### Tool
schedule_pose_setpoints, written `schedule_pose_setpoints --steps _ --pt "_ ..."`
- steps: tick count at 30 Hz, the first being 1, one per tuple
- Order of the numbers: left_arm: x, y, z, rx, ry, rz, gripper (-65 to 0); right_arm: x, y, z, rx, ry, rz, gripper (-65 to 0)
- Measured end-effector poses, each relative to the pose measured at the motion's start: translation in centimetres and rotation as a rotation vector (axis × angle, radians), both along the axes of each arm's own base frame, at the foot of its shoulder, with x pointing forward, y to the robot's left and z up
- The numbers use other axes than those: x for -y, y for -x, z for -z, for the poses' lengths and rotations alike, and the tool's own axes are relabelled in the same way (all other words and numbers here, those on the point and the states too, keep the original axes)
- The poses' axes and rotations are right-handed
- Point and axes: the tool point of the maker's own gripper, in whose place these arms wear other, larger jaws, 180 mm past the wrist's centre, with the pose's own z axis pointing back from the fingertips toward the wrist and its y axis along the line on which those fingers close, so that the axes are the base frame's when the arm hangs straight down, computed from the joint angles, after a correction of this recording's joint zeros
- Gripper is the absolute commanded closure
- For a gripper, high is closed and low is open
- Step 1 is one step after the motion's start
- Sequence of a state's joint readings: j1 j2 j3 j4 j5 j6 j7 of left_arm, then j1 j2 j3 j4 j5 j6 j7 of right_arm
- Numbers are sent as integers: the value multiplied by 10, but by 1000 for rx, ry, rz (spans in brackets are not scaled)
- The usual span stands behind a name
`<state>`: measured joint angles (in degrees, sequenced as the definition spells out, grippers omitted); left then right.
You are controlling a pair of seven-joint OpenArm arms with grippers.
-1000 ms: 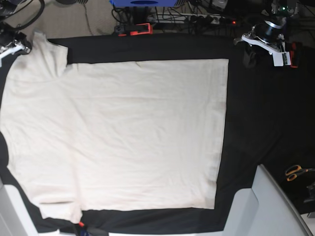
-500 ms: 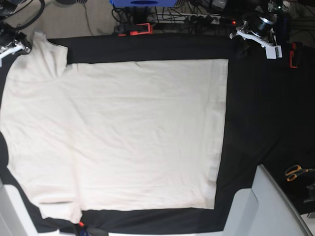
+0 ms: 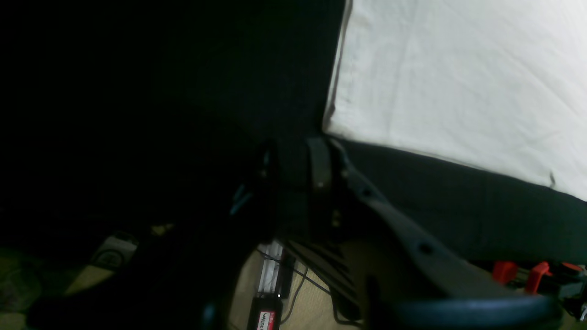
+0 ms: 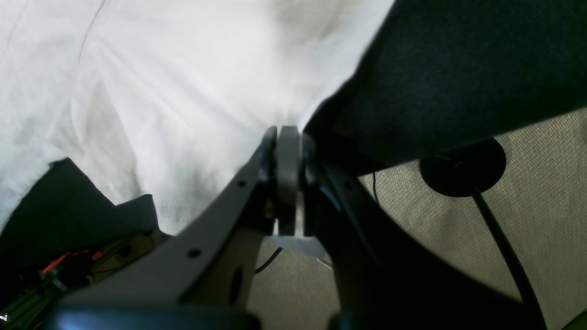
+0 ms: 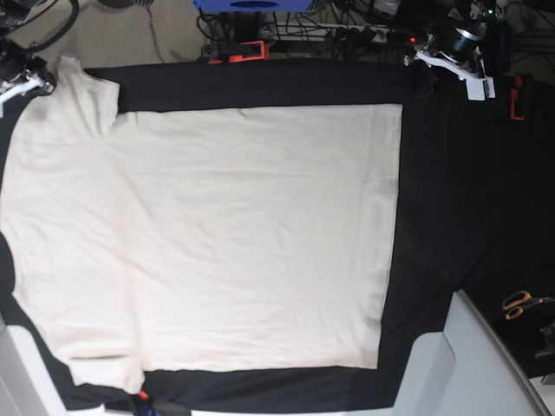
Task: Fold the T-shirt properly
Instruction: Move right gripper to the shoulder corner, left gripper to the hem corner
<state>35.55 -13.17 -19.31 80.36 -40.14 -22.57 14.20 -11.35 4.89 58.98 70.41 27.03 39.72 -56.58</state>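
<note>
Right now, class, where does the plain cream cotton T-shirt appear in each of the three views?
Base: plain cream cotton T-shirt fills the left and centre.
Left wrist: upper right, its corner just above the pincer.
Right wrist: upper left and centre, meeting the pincer tips.
Shared landmark: large black cloth under the shirt.

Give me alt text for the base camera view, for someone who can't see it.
A cream T-shirt lies spread flat on a black cloth, filling most of the frame. The right gripper sits at the top left by a sleeve tip; the left gripper is at the top right, off the shirt. Orange-handled scissors lie at the right edge.
</note>
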Motion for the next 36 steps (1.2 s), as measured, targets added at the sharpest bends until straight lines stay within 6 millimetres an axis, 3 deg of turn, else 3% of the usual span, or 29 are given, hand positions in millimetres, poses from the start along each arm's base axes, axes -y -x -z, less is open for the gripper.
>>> schedule_pose_setpoints --steps 3,9,11,15,20,24,36 --pt "0 0 0 -1 1 0 -120 0 0 0 0 0 0 -3" --pt "-6 0 -2 4 -4 -23 -311 0 1 0 -2 0 0 -2" --pt "-15 -1 -4 13 -17 -47 -331 0 3 1 -5 0 0 -2" --pt "-15 -15 -2 37 -1 -75 -331 0 5 1 -5 3 -1 -2" --pt "-8 -29 10 58 139 -156 -329 0 6 1 -6 3 -1 -2" --pt "5 -38 10 70 188 -92 -329 1 5 1 -5 4 -1 -2" --pt "18 -34 14 76 236 -96 -327 1 6 1 -6 4 -1 -2"
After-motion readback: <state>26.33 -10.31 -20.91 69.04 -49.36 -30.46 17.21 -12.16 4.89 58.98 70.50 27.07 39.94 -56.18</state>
